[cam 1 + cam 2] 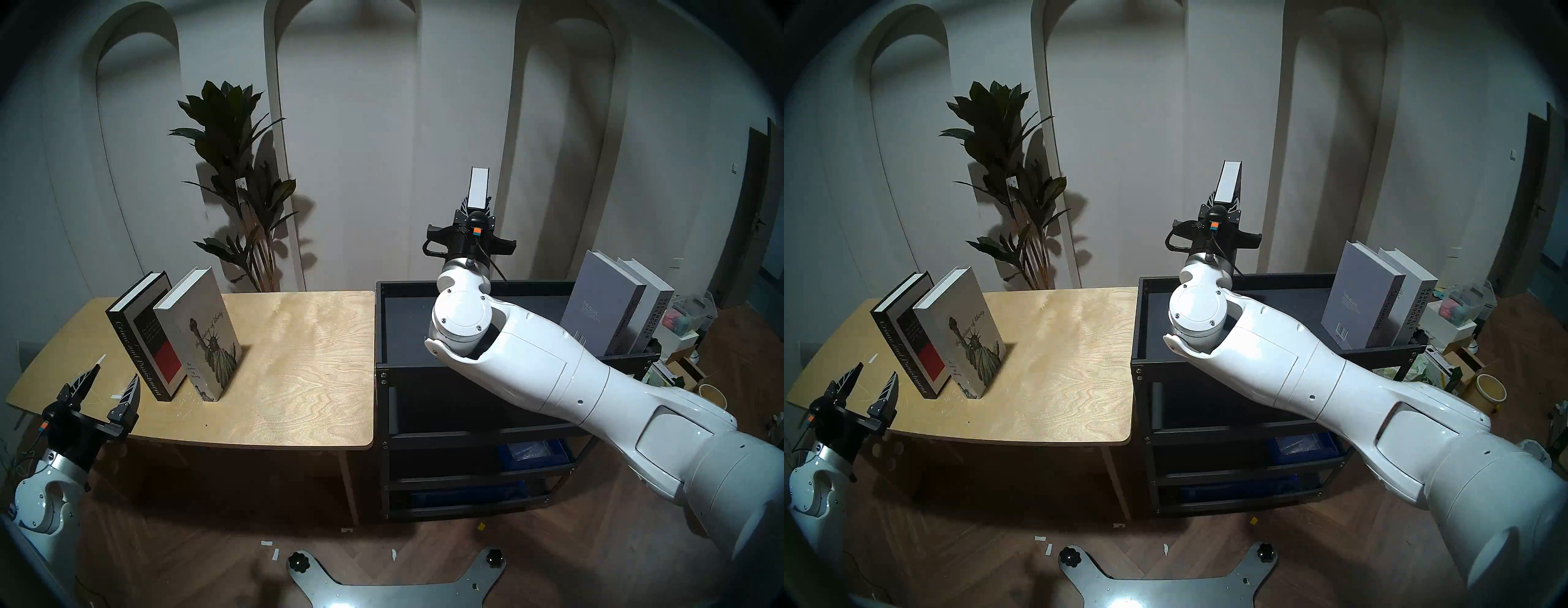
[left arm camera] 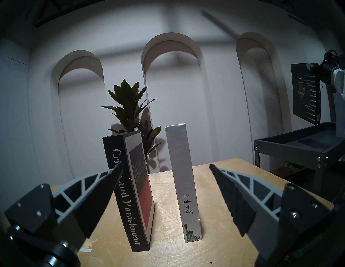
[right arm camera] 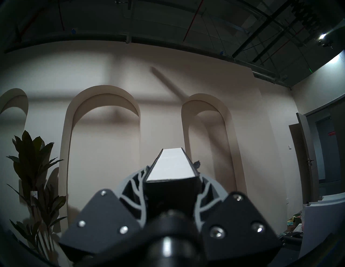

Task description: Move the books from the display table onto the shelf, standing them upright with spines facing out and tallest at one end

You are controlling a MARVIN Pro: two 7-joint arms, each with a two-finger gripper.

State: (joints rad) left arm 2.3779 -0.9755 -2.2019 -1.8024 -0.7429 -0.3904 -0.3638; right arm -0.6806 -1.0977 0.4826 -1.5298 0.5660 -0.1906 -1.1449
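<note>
**Black book aloft in the right gripper, above the shelf's top tier**

The black book (image 1: 478, 187) sits clamped between the fingers of the right gripper (image 1: 474, 208), held on edge with its white page block facing the head camera and its far end tilted up toward the wall. In the left wrist view its dark cover (image 2: 304, 93) shows pale lettering too small to read with certainty. The jaws are drawn in tight against both covers; the right wrist view shows the book (image 3: 172, 166) running straight out from between the fingers.

Below this gripper lies the bare dark top tier of the shelf (image 1: 407, 322). To the gripper's right, at the tier's far end, two books stand upright side by side and touching: a grey book (image 1: 602, 305) nearer the gripper and a white book (image 1: 649, 305) beyond it, spines toward the robot.

Well off to the gripper's left is the display table (image 1: 297, 373). The left gripper (image 1: 112, 384) hovers over its near left corner with its jaws spread wide and nothing between them. Just ahead of those fingers two books stand on the table, apart from each other: "Crime and Punishment" (image 2: 130, 195) ahead and left, upright, and the Statue of Liberty book (image 2: 184, 186) ahead between the fingertips. A potted plant (image 1: 242, 187) stands behind the table against the wall.
</note>
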